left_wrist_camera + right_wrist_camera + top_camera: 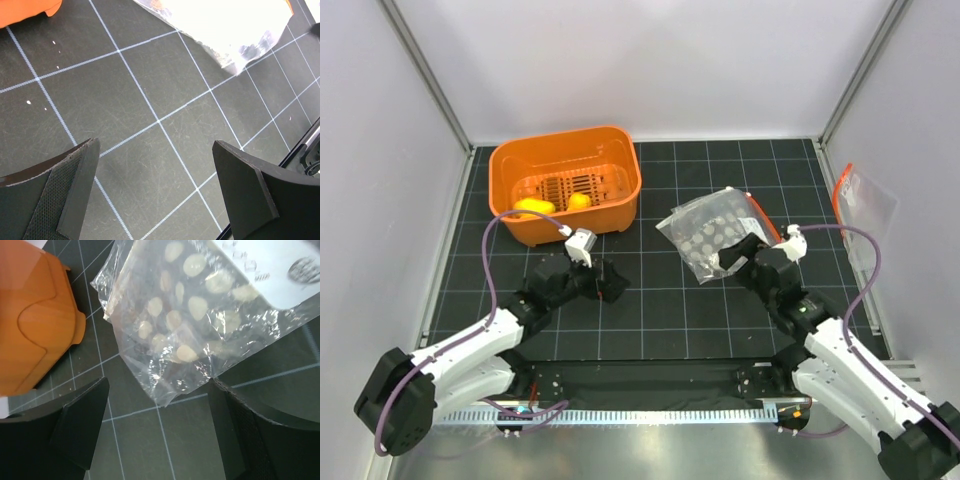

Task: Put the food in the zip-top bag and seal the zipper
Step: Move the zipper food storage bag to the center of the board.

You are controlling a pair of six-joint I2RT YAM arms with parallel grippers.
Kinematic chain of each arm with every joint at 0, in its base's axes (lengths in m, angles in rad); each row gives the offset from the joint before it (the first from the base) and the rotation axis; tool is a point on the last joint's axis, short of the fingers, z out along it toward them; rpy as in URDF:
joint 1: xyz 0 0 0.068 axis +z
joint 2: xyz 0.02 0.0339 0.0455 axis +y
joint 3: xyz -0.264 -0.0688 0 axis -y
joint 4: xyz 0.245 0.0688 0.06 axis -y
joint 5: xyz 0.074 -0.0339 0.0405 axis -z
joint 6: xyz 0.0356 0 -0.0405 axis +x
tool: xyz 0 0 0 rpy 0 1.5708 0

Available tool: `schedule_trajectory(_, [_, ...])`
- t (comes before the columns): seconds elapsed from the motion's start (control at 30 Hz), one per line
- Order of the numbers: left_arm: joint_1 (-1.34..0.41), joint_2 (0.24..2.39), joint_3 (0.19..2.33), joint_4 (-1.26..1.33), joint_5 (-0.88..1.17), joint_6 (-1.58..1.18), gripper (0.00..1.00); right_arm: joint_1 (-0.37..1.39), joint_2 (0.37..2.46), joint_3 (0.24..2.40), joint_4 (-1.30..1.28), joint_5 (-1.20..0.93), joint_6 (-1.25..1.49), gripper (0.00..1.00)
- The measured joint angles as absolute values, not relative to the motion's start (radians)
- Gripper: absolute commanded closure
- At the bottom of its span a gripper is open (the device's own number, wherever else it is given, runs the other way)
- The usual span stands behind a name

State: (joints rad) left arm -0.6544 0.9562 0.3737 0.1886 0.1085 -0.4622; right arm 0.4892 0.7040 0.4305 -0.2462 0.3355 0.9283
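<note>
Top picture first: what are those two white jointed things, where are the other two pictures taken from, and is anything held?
They are two robot arms bolted side by side at the near edge, filmed from above. The other pictures come from a camera on each wrist, looking past its black fingers. The left tool is open over bare mat. The right tool is open too, a corner of the dotted clear bag lying between its fingers; nothing is held. An orange basket holds two yellow toy foods. The plain zip-top bag sits far right, by the wall.
</note>
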Motion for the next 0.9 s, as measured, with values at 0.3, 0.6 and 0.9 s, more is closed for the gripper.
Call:
schedule_trajectory(0.3, [-0.655, 0.956, 0.374, 0.182, 0.105, -0.459, 0.00, 0.439, 0.829, 0.722, -0.527, 0.493, 0.783, 0.02])
schedule_trajectory(0.6, [-0.662, 0.962, 0.374, 0.182, 0.105, -0.459, 0.00, -0.097, 1.090, 0.799, -0.469, 0.248, 0.691, 0.08])
schedule_trajectory(0.9, [-0.677, 0.980, 0.379, 0.181, 0.105, -0.458, 0.00, -0.215, 1.387, 0.801, -0.332, 0.054, 0.678, 0.11])
